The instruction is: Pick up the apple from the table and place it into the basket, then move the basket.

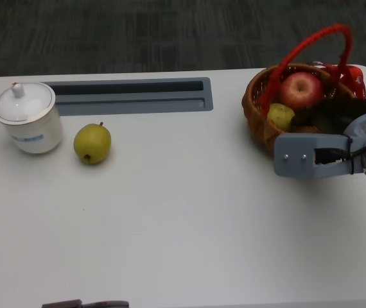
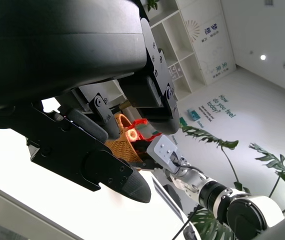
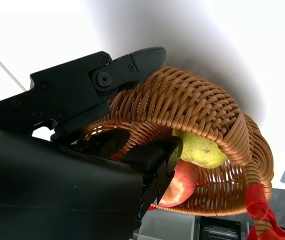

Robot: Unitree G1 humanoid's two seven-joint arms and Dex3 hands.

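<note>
Apple (image 1: 302, 90) lying inside basket (image 1: 259, 114), beside small pear (image 1: 280, 116). Right hand (image 1: 334, 122) reaching over near rim (image 3: 182, 107), fingers (image 3: 155, 167) seemingly hooking wicker wall, grip probably not firm. Next: be opening fully and drawing hand away, leaving basket standing. Left hand (image 2: 102, 150) hanging open, holding nothing.

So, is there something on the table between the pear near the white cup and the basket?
No. In the head view, only bare white table lies between the pear and the basket.
</note>
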